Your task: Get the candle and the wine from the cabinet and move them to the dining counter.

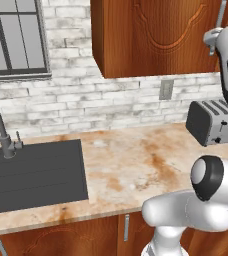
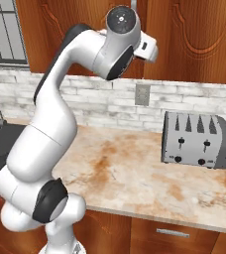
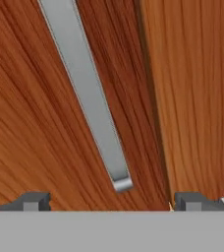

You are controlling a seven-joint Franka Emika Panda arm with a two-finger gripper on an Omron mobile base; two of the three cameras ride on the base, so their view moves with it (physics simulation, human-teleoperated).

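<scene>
Whitewashed brick backs a marbled counter (image 2: pixel 135 173) with a black sink (image 1: pixel 33 172) toward its left end and a silver toaster (image 2: pixel 197 140) toward its right end, near the wall. Above them hangs the cabinet (image 1: pixel 156 35), both carved doors shut, so the candle and the wine are presumably inside, unseen. The gripper (image 3: pixel 111 201) is raised to the doors with its two tips spread wide apart, holding nothing; the bar handle (image 3: pixel 87 93) slants between them in the hand view, its lower end just above the tips, beside the seam where the two doors meet. That handle looks rigid, smooth and narrow, likely slippery metal, so my guess is the best hold is across the bar a little above its lower end, where the fingers can close squarely. The door will probably swing outward toward the arm, which needs room to back away; the counter's middle stretch below is bare, and the toaster sits well under the doors' lower edge.
</scene>
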